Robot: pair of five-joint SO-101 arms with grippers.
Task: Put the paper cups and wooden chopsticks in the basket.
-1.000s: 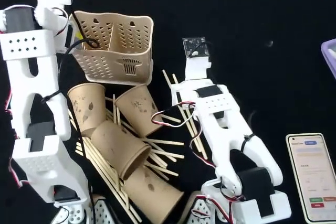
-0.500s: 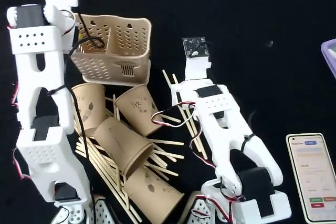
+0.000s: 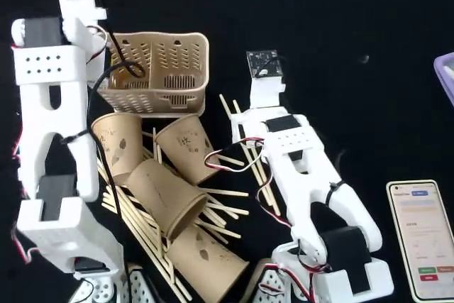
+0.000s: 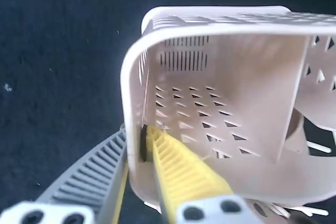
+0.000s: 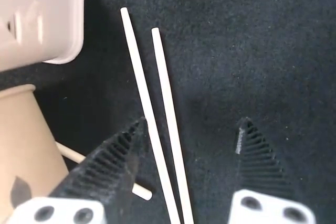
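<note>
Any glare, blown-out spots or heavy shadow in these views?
High view: even light on the black cloth, with the lit phone screen glowing. Left wrist view: the basket rim is bright and its inside is dimmer. Right wrist view: the basket corner is washed out to white.

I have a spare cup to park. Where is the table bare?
Bare cloth lies between the right arm and the phone, and behind the basket. Between that arm and the left arm, paper cups and chopsticks crowd it.

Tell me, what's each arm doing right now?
Left gripper shut on basket wall. Right gripper open above two chopsticks. Four cups outside, heaped over more chopsticks.
</note>
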